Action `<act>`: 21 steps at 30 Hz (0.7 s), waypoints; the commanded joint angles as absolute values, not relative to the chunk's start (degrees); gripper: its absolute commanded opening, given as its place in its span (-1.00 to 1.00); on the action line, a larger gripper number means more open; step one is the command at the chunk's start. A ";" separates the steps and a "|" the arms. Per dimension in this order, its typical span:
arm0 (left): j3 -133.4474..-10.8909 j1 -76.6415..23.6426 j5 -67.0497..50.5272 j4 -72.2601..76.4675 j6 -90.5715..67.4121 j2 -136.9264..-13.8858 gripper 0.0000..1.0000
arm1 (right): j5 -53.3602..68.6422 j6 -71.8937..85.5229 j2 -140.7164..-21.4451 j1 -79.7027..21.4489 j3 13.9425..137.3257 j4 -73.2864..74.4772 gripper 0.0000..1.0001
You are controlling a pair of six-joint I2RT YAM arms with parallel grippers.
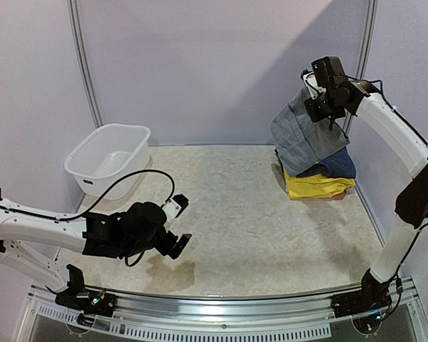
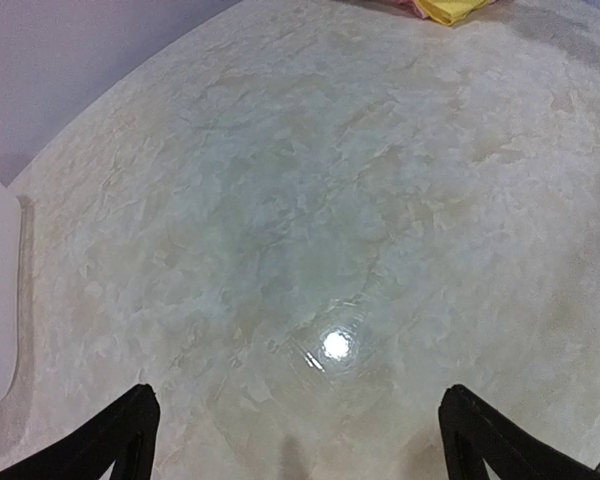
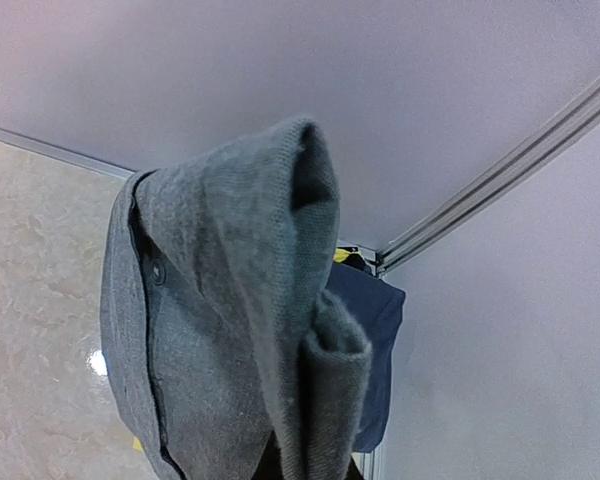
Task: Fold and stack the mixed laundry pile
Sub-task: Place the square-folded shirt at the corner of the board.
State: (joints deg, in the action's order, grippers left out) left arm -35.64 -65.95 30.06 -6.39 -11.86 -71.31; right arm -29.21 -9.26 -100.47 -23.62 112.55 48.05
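R jaws tight on grey trousers (image 1: 303, 139)

The grey trousers (image 1: 304, 139) are hanging in the air over the far right corner of the table (image 1: 235, 214). My right gripper (image 1: 319, 108) is pinching them at the top, jaws clamped on the fabric. They are drooping in loose folds with a buttoned seam showing. Below them, a folded navy garment (image 1: 339, 165) is lying on a folded yellow garment (image 1: 314, 187) that is stacked on a reddish one.
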 commanded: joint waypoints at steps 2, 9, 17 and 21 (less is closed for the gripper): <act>-35.42 -65.04 29.19 -5.10 -11.73 -71.78 0.99 | -25.16 -8.20 -102.23 -18.24 113.29 44.78 -1.00; -35.58 -65.04 28.93 -4.89 -11.71 -72.37 0.99 | -21.40 -9.00 -108.18 -12.71 113.20 41.50 -1.00; -35.83 -65.04 28.90 -4.78 -11.61 -73.22 0.99 | -19.87 -9.54 -114.76 -7.94 113.58 38.11 -1.00; -35.83 -65.04 29.07 -4.92 -11.51 -73.21 0.99 | -20.84 -8.85 -116.96 -6.36 113.58 37.79 -1.00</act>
State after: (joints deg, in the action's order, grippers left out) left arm -35.64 -65.93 29.06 -5.61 -11.84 -72.60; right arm -21.02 -9.32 -114.67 -7.57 112.55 40.01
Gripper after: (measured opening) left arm 0.995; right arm 0.029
